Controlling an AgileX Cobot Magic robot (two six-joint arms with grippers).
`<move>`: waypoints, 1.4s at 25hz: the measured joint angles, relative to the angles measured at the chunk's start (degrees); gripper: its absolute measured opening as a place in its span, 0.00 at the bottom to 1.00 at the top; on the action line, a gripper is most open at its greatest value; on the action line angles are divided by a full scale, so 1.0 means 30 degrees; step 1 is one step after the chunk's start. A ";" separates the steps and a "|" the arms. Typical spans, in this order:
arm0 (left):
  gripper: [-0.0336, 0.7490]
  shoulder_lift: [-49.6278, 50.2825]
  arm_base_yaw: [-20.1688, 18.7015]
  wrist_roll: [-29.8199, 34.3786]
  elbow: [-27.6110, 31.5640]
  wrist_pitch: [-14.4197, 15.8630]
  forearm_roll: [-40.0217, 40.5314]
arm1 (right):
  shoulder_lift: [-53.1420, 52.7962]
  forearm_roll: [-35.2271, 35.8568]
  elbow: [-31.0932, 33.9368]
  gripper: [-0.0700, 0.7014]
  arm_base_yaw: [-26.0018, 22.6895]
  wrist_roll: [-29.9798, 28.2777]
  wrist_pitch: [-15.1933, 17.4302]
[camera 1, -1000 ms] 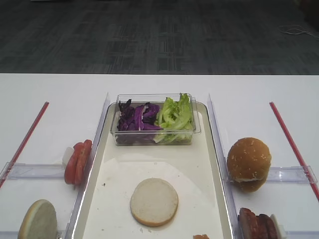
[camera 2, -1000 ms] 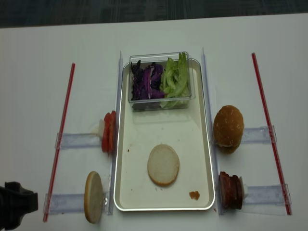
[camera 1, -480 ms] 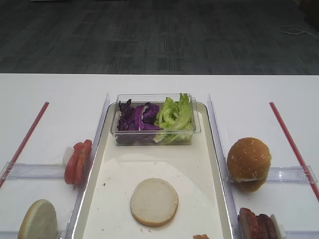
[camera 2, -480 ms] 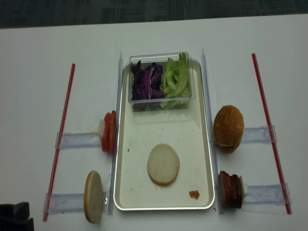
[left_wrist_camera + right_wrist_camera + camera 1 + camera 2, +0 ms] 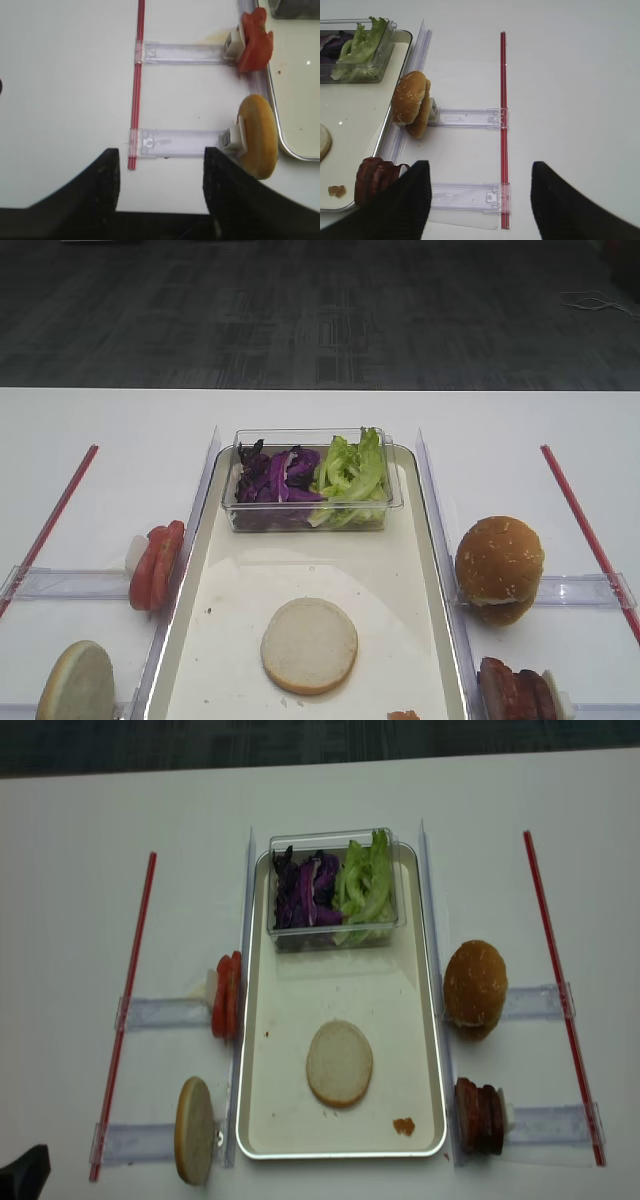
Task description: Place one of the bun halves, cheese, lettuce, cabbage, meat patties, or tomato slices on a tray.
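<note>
A pale bun half lies flat on the cream tray, toward its near end. A second bun half stands on edge left of the tray, with the tomato slices beyond it. The meat patties stand right of the tray. Lettuce and purple cabbage fill a clear box. Cheese is out of view. My left gripper hangs open over bare table left of the standing bun half. The right gripper is open too, right of the patties, holding nothing.
The clear box sits on the tray's far end. A whole sesame bun stands right of the tray. Clear plastic holders and red strips lie on the white table. An orange crumb is on the tray.
In the realsense view the left gripper has drawn back toward the bottom left corner, leaving only a dark tip showing. The food has not moved.
</note>
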 joint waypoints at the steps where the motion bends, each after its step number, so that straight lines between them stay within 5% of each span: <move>1: 0.50 -0.0203 0.0000 0.0000 0.0156 -0.0246 0.0000 | 0.0000 0.0000 0.0000 0.68 0.0000 0.0000 0.0000; 11: 0.50 -0.0770 0.0000 0.0893 0.0525 -0.0979 0.0000 | 0.0000 0.0000 0.0000 0.68 0.0000 0.0000 0.0000; 35: 0.50 -0.3489 -0.1041 0.1041 0.0525 -0.0984 0.0000 | 0.0000 0.0000 0.0000 0.68 0.0000 0.0069 0.0000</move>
